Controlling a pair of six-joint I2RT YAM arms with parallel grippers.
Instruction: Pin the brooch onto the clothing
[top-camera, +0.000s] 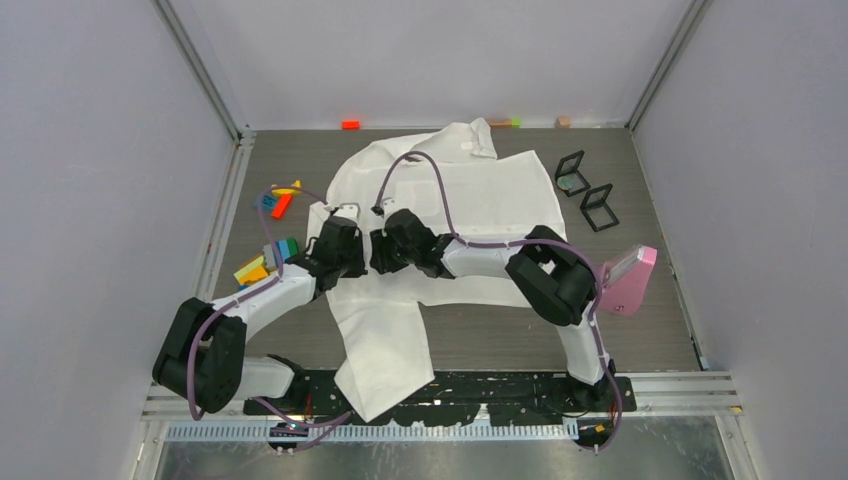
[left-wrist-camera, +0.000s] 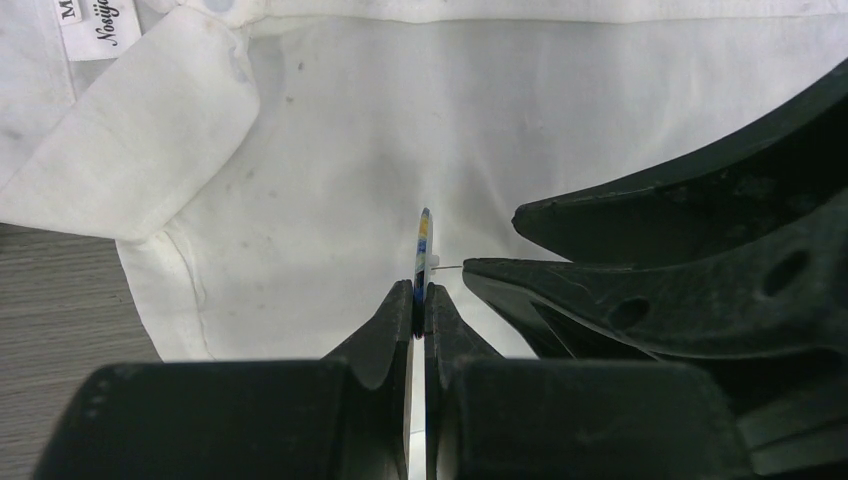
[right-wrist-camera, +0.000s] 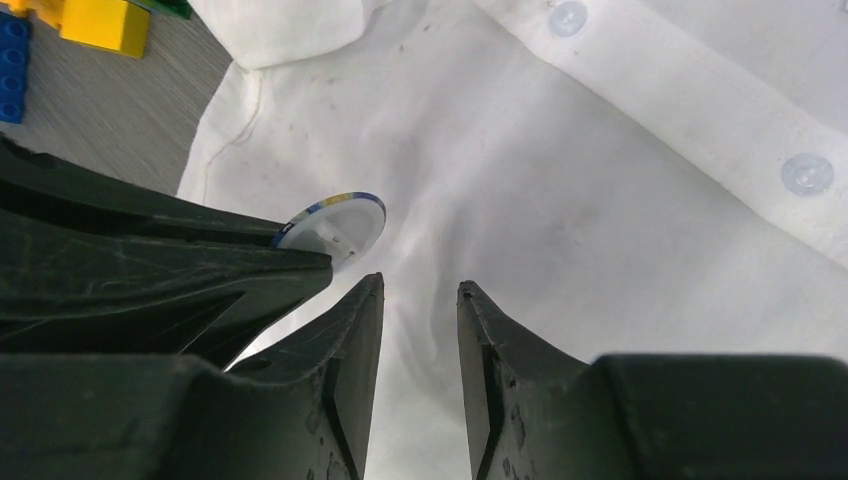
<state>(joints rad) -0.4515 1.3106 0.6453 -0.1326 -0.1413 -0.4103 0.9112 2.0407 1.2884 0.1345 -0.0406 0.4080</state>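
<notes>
The white shirt lies spread on the table. My left gripper is shut on the brooch, a thin round disc with a blue and yellow rim. In the left wrist view the brooch stands edge-on between my left gripper, just above the shirt, with its pin pointing right towards the right gripper's fingers. My right gripper faces it closely. In the right wrist view my right gripper is open over the shirt, with the brooch's white back just left of it.
Coloured toy bricks and more lie left of the shirt; yellow and blue bricks show in the right wrist view. Two black frames and a pink object are on the right. The button placket runs nearby.
</notes>
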